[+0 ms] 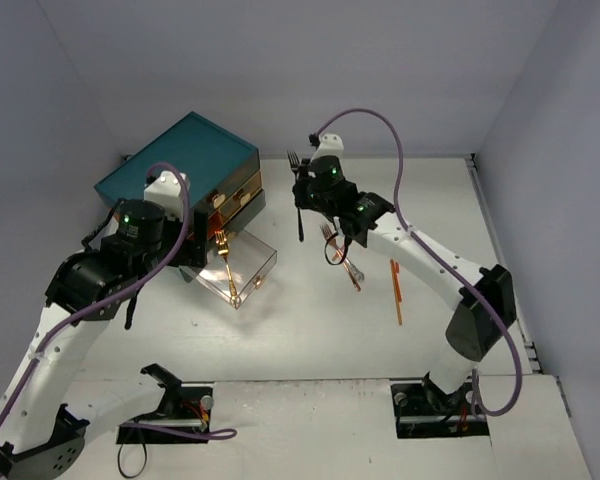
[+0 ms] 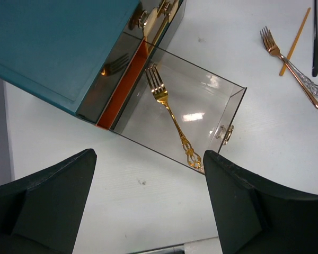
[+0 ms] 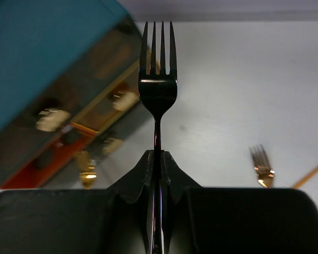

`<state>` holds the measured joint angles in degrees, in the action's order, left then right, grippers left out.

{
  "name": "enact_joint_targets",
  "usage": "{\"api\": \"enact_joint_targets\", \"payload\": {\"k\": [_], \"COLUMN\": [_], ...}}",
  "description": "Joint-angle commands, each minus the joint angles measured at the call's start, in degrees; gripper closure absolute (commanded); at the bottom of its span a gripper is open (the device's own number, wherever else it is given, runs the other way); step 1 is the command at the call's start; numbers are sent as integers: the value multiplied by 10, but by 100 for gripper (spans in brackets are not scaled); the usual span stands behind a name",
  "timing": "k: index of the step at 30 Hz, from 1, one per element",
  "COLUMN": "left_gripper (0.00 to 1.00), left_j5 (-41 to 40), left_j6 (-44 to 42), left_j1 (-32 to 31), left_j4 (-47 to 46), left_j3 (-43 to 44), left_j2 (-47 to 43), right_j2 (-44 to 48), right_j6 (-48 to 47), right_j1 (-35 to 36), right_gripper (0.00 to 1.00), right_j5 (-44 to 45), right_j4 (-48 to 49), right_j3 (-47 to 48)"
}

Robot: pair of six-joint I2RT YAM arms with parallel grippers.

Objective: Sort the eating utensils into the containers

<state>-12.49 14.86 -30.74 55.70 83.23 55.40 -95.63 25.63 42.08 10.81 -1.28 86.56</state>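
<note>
My right gripper (image 3: 158,159) is shut on the thin handle of a black fork (image 3: 158,90), which stands tines-up between its fingers. From above, the black fork (image 1: 299,222) hangs over the table right of the teal chest (image 1: 175,160). One clear drawer (image 2: 234,111) of the chest is pulled out, and a gold fork (image 2: 169,114) lies inside it. My left gripper (image 2: 148,206) stands open and empty high above the table near that drawer, by the chest. A copper fork (image 2: 291,66) and an orange chopstick (image 2: 295,42) lie on the table to the right.
In the top view the pulled-out drawer (image 1: 263,262) juts toward the table's middle. The copper fork (image 1: 340,255) and orange chopstick (image 1: 396,290) lie under my right arm. Grey walls close the table at the back and on both sides.
</note>
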Motion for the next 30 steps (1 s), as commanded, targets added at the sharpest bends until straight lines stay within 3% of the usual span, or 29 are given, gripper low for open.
{"api": "enact_joint_targets", "payload": {"k": [1,10,21,26,30], "left_gripper": [20,20,20,20,20], "left_j5": [-8,-30,14,13,3], "left_j6": [45,89,88,84,65], "left_j1": [2,6,9,9,10], "left_j4": [2,5,4,3,10], "left_j3": [55,54,47,27,22], "left_j2": [23,40,25,4,-13], "right_j2": [-23,-79,-153,-166,-154], "right_j6": [52,77,78,61,31], "right_j1": [47,115,168,187,203], "right_gripper": [100,100,100,87,70], "right_j5": [-6,13,32,35,37], "right_j4": [15,54,71,71,71], "right_j3": [42,93,109,105,100]}}
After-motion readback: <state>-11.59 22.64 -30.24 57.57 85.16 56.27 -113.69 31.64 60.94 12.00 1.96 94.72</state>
